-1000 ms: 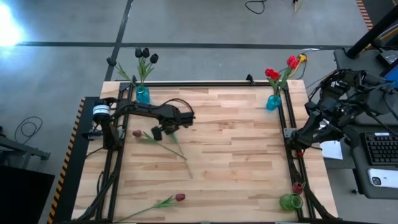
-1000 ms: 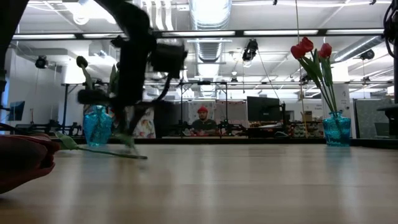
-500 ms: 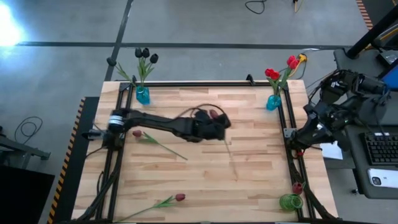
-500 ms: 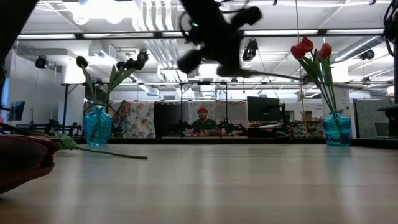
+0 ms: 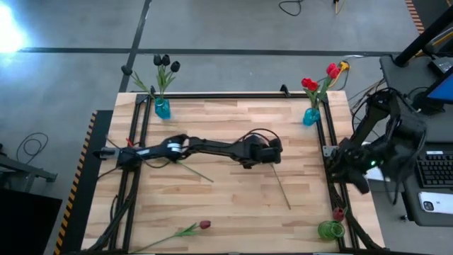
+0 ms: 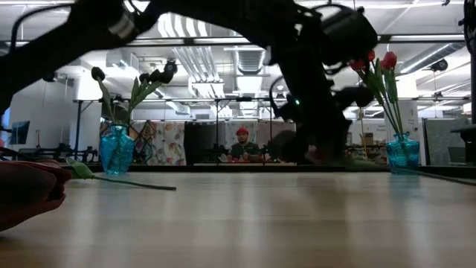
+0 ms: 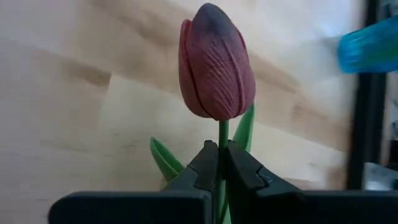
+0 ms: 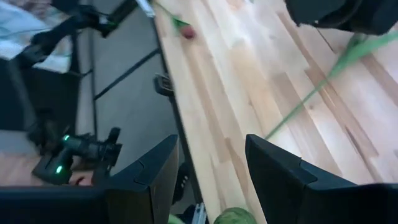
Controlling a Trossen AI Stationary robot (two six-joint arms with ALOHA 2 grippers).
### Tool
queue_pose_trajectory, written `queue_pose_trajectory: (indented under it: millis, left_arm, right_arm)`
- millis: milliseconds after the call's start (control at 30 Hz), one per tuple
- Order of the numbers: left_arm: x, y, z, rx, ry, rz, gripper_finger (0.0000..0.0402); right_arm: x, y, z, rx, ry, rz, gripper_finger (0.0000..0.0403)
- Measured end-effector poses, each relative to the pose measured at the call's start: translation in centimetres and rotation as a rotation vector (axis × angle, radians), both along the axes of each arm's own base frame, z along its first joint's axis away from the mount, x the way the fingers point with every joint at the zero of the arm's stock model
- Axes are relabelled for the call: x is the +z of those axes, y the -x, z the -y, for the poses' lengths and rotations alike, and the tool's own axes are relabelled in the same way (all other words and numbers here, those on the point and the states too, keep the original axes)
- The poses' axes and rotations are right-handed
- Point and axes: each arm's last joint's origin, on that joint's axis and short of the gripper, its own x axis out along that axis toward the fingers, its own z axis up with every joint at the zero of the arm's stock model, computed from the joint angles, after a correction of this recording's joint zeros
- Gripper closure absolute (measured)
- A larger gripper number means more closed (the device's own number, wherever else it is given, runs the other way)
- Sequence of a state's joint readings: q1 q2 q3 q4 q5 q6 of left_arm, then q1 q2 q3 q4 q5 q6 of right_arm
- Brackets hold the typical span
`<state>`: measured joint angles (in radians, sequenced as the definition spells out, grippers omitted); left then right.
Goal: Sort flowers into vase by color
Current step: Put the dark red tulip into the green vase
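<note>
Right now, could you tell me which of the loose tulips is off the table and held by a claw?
The dark red tulip clamped by its stem in the left claw over the middle of the table; the other loose tulips lie flat on the wood.

— where's each camera looking from?
— one hangs overhead, facing down on the table [image 5: 233, 191] at a slant. one sits at tabletop level, facing the room. the left wrist one is tight on a tulip [image 7: 215, 65].
— any overlap?
— overhead and low views share the blue vase [image 5: 162, 108] [image 6: 116, 149].
</note>
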<state>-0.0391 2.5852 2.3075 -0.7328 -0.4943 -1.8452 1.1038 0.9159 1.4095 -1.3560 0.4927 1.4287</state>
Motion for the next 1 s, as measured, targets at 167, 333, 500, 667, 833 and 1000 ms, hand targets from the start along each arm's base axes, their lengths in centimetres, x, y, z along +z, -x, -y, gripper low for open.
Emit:
queue_pose_trajectory:
  millis: [167,333,500,667,833,1000]
  left_arm:
    - [-2.6,-0.5,-0.7,-0.01,0.117,-0.015,0.0401]
    - [-2.4,-0.1,-0.9,-0.112,0.104,-0.1,0.0377]
    - [-0.8,0.2,-0.9,-0.256,0.053,-0.173,0.0313]
    - [3.0,1.8,-0.6,-0.336,0.018,-0.249,0.0242]
    - [8.4,3.3,0.4,-0.477,-0.084,-0.24,0.0201]
    - [17.9,7.2,3.1,-0.573,-0.403,-0.184,0.0196]
  right_arm:
    - [-1.7,-0.3,-0.5,-0.06,0.004,-0.051,0.0225]
    - [-3.1,-0.4,-0.6,-0.1,0.027,-0.083,0.0225]
    - [-3.6,-1.1,-0.1,-0.192,0.032,-0.068,0.0225]
    - [-3.5,-2.0,0.8,-0.265,0.045,-0.052,0.0215]
    - [-4.3,-3.4,1.4,-0.361,0.094,-0.057,0.0166]
    - [-5.0,-5.1,2.5,-0.462,0.14,-0.081,0.0115]
